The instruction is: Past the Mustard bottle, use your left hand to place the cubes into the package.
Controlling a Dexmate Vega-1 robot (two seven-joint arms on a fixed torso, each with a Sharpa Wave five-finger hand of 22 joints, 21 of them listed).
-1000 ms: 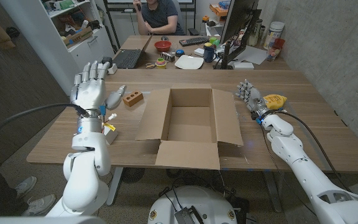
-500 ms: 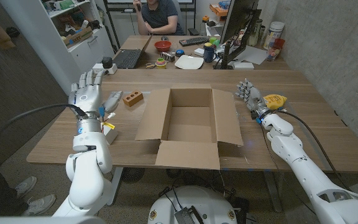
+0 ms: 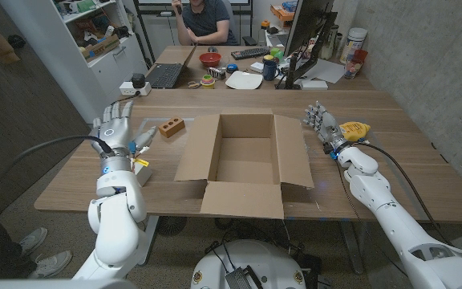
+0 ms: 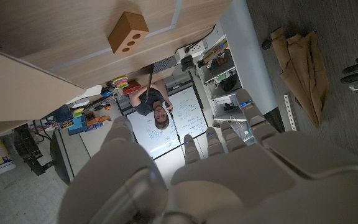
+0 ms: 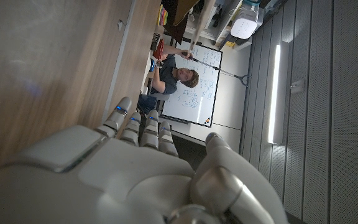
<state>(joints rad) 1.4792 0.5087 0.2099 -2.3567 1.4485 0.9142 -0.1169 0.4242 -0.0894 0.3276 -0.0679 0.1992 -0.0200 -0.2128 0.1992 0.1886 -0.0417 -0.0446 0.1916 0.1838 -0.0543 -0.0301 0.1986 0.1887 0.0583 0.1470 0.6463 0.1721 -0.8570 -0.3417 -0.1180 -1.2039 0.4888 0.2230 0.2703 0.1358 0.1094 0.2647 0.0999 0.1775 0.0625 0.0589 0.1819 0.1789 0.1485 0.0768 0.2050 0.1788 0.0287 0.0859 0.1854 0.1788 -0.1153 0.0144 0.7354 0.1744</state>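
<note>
A brown block with round holes (image 3: pixel 171 127) lies on the wooden table (image 3: pixel 391 108), left of the open cardboard box (image 3: pixel 243 160). The block (image 4: pixel 128 32) also shows in the left wrist view, beyond my fingers. My left hand (image 3: pixel 116 128) is raised over the table's left part, left of the block, fingers spread and holding nothing. My right hand (image 3: pixel 321 124) stands with fingers extended by the box's right flap, empty. A yellow mustard bottle (image 3: pixel 356 130) lies just right of it. The palms of my left hand (image 4: pixel 216 174) and right hand (image 5: pixel 135 174) show in their wrist views.
A small yellow and white object (image 3: pixel 142 164) sits on the table by my left wrist. Behind my table stands a second table (image 3: pixel 215 60) with a laptop, bowl, plate and monitor, where a person (image 3: pixel 207 20) sits. A shelf (image 3: pixel 95 32) stands at the back left.
My left hand has come down and drawn slightly left, toward the near edge, still spread and empty. The right arm, block and box have not moved.
</note>
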